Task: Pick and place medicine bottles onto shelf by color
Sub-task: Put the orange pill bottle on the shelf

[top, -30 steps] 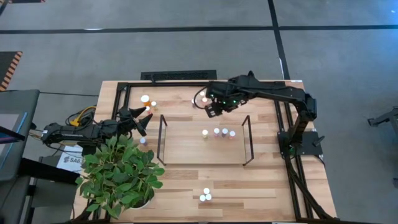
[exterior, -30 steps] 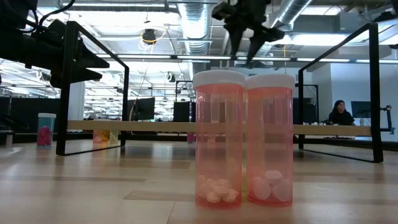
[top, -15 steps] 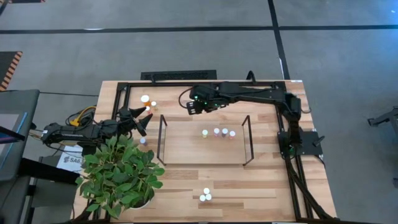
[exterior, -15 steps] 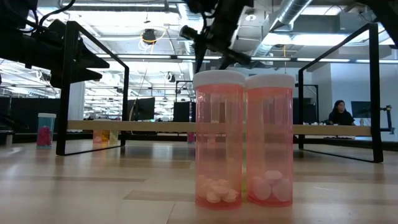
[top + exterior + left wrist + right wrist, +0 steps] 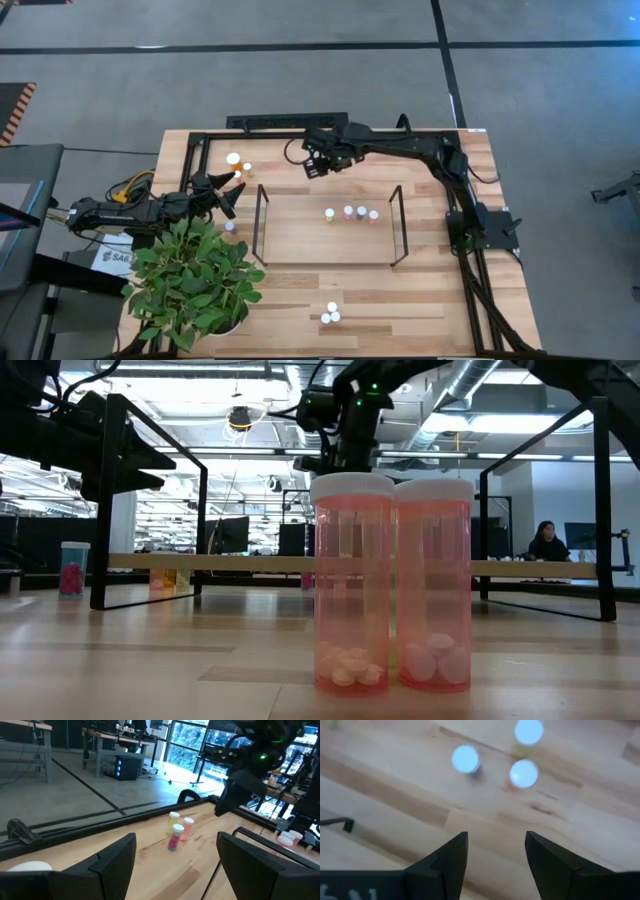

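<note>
Right pincer (image 5: 313, 167) hovers empty, fingers apart, apparently above three bottles (image 5: 510, 773). Left pincer (image 5: 232, 190) waits open, empty, near the tabletop's (image 5: 420, 300) edge.

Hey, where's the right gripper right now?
In the high view the right gripper hangs open and empty over the table's far side, just beyond the shelf, roughly in line with the left end of the shelf's row of bottles.

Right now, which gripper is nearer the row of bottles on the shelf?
Right. The right gripper hangs just beyond the shelf's far edge, close to the row of bottles. The left gripper sits outside the shelf's left end, farther off.
</note>
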Controlling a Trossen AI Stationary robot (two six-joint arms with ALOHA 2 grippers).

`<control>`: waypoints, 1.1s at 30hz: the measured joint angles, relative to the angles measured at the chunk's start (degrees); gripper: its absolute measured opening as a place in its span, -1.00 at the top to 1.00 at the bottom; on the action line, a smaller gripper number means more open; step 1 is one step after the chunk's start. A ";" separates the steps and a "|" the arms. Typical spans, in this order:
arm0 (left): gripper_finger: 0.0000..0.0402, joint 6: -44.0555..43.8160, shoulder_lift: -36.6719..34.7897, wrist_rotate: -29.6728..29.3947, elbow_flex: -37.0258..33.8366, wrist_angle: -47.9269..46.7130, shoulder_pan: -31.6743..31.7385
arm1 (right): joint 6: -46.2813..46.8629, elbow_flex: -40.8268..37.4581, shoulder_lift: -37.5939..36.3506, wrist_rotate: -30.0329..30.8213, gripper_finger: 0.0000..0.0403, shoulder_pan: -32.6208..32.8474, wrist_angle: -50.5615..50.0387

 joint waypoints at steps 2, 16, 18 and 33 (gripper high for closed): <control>-0.32 0.00 0.00 0.04 -0.02 0.00 0.02 | -0.93 0.02 -0.12 0.01 -0.09 -0.82 0.55; -0.32 0.00 0.00 0.02 -0.01 0.00 0.01 | -8.09 0.02 0.21 1.19 -0.09 -4.43 3.71; -0.32 0.00 0.00 0.04 -0.02 0.00 0.02 | -9.55 0.02 0.93 1.10 -0.09 -4.96 4.89; -0.32 0.00 0.00 -0.01 -0.01 0.01 0.01 | -13.15 -0.02 5.49 -6.52 -0.09 -7.88 4.57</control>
